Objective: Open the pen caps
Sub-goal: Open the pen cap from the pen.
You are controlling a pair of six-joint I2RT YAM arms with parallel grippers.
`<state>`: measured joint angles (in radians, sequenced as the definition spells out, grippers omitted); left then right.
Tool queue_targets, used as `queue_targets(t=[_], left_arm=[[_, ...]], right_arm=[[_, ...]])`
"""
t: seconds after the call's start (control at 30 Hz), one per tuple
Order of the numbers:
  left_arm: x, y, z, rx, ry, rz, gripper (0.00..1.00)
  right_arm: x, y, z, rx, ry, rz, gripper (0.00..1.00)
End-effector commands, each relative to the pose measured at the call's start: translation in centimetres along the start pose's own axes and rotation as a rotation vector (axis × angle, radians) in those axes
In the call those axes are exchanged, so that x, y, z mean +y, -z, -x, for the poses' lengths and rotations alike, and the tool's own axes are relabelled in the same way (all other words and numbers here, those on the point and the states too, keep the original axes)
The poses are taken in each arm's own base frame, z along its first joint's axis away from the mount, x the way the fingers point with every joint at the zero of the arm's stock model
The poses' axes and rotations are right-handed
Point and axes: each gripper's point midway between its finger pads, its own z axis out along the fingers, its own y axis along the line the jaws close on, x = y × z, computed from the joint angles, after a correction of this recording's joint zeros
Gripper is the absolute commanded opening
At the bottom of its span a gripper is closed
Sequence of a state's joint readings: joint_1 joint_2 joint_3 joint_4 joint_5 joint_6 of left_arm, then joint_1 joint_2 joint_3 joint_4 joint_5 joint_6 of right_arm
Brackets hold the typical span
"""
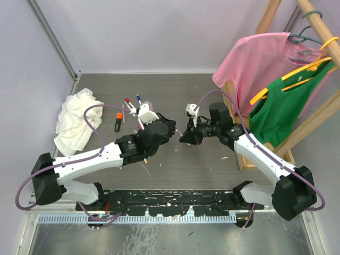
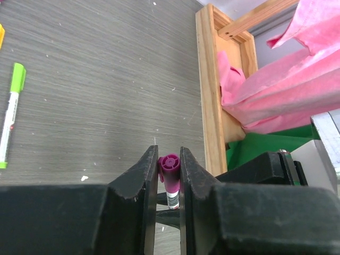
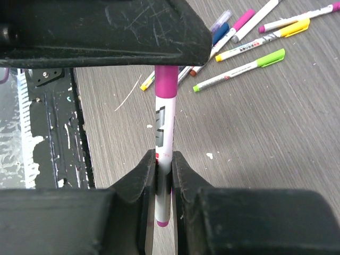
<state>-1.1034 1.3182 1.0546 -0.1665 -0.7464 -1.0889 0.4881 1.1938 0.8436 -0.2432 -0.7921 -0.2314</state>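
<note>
A thin white-barrelled pen with a magenta cap (image 3: 166, 79) is held in the air between my two grippers. My left gripper (image 2: 169, 159) is shut on the magenta cap (image 2: 170, 166), seen end-on between its jaws. My right gripper (image 3: 164, 159) is shut on the white barrel (image 3: 163, 127) near its tail end. The cap is still seated on the barrel. In the top view the left gripper (image 1: 173, 130) and the right gripper (image 1: 186, 137) meet tip to tip at mid-table, and a short stretch of the pen shows between them.
Several capped pens lie on the table, among them a green-capped pen (image 3: 239, 69) and a yellow-capped pen (image 3: 263, 40). A green-capped pen (image 2: 10, 114) also lies by the left gripper. A white rag (image 1: 74, 125) lies left. A wooden rack (image 1: 239, 154) with a pink shirt (image 1: 255, 64) and a green shirt (image 1: 281, 111) stands right.
</note>
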Motion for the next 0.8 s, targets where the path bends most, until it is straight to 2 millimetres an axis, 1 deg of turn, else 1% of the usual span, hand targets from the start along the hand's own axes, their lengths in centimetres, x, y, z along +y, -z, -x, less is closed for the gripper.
queue_targets(t=[0.0, 0.03, 0.07, 0.1, 0.27, 0.33, 0.43, 0.47, 0.53, 0.57, 0.6, 0.63, 0.7, 0.77], left_arm=[[-1.1, 0.1, 0.9, -0.013, 0.095, -0.083, 0.08], [-0.8, -0.1, 0.7, -0.008, 0.099, -0.088, 0.06], [-1.2, 0.5, 1.3, -0.012, 0.125, -0.120, 0.05], [-1.2, 0.6, 1.4, -0.013, 0.135, -0.141, 0.04], [-3.0, 1.2, 2.2, -0.021, 0.151, -0.337, 0.03], [-3.4, 1.6, 2.5, -0.031, 0.143, -0.400, 0.02], [-4.0, 2.3, 2.8, -0.044, 0.122, -0.491, 0.02], [-4.2, 2.5, 2.9, -0.045, 0.116, -0.514, 0.02], [-4.4, 2.8, 2.8, -0.043, 0.107, -0.546, 0.03], [-4.5, 2.8, 2.8, -0.042, 0.105, -0.554, 0.04], [-4.5, 2.9, 2.8, -0.041, 0.105, -0.559, 0.07], [-4.4, 2.9, 2.8, -0.041, 0.104, -0.561, 0.11], [-4.2, 2.9, 2.8, -0.041, 0.115, -0.555, 0.24], [-3.8, 2.8, 2.8, -0.039, 0.134, -0.531, 0.36]], right_arm=[[1.6, 0.3, 2.4, -0.061, 0.081, 0.077, 0.10], [1.8, 0.3, 2.4, -0.062, 0.076, 0.090, 0.12], [2.1, 0.3, 2.4, -0.065, 0.070, 0.108, 0.14], [2.3, 0.2, 2.4, -0.066, 0.063, 0.119, 0.17], [3.5, 0.0, 2.4, -0.077, 0.003, 0.198, 0.37], [3.7, -0.1, 2.4, -0.079, -0.024, 0.218, 0.40], [3.9, -0.2, 2.5, -0.083, -0.064, 0.237, 0.40], [3.9, -0.2, 2.5, -0.085, -0.074, 0.241, 0.40], [4.0, -0.3, 2.5, -0.086, -0.090, 0.251, 0.34], [4.0, -0.3, 2.5, -0.085, -0.096, 0.255, 0.28], [4.0, -0.4, 2.6, -0.085, -0.098, 0.256, 0.18], [4.0, -0.4, 2.6, -0.085, -0.101, 0.255, 0.11], [3.7, -0.4, 2.7, -0.085, -0.100, 0.236, 0.02], [2.9, -0.4, 2.7, -0.080, -0.089, 0.185, 0.01]])
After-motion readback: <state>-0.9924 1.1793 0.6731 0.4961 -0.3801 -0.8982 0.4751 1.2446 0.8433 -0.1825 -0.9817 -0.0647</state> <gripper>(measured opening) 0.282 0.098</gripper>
